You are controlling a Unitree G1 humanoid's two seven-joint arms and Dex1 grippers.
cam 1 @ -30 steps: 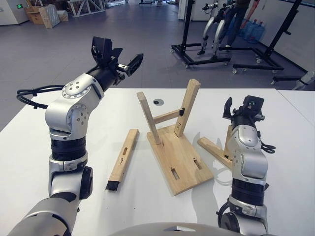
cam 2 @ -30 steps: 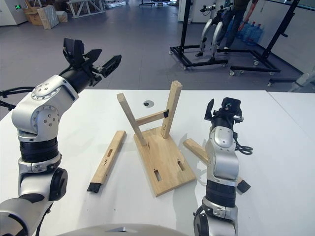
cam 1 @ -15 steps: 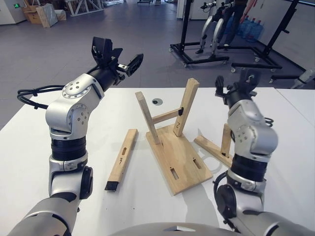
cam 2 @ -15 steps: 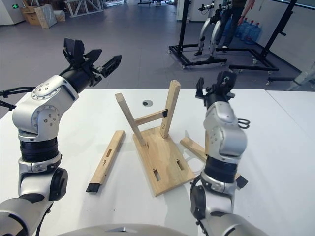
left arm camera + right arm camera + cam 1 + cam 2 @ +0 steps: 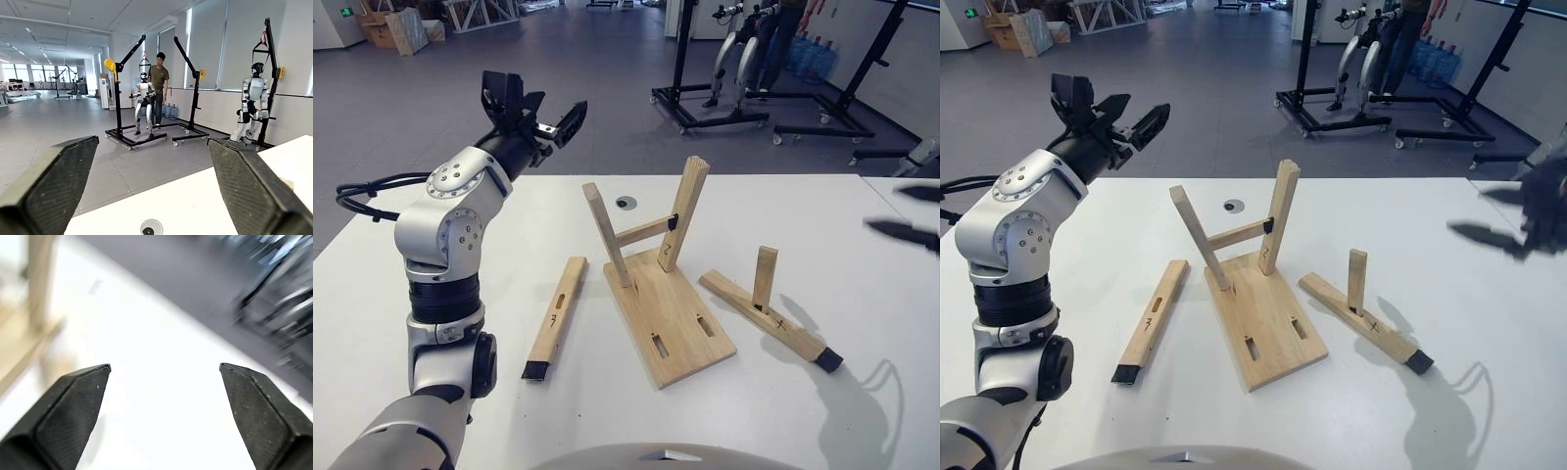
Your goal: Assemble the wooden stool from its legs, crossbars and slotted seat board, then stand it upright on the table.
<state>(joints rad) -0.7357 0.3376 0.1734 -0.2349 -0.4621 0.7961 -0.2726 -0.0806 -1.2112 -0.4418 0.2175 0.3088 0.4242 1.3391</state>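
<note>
We log white bench (image 5: 862, 411). Slotted seat board (image 5: 680, 328) lies flat at bench middle, two legs (image 5: 686, 211) standing in its far end, tilted apart, crossbar (image 5: 644, 232) joining them; two slots show at near end. Loose leg (image 5: 558, 313) flat just left of board, not touching it. Second loose leg (image 5: 744, 302) flat right of board, short crossbar (image 5: 764, 274) upright in it. Left jaws wide, holding nothing, raised over bench's far left edge. Right jaws wide, holding nothing, above bench's right edge; we see them blurred.
</note>
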